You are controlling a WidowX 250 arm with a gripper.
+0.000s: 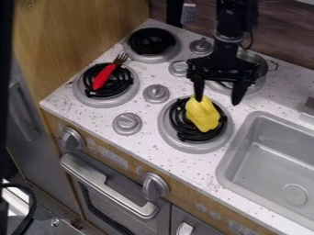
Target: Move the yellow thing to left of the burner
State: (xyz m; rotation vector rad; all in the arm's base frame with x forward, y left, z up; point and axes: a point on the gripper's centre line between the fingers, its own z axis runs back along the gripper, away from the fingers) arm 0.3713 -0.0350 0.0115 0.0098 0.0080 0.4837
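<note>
Oven handle (113, 190) is set foremost; the yellow thing (202, 114) is borne by the burner (178, 120), and the gripper (217, 101) is spread wide above (presumably for straddling it).

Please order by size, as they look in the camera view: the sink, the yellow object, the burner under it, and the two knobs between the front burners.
1. Sink
2. Burner
3. Yellow object
4. Lower knob
5. Upper knob

Soft indoor light casts only faint shadows.
</note>
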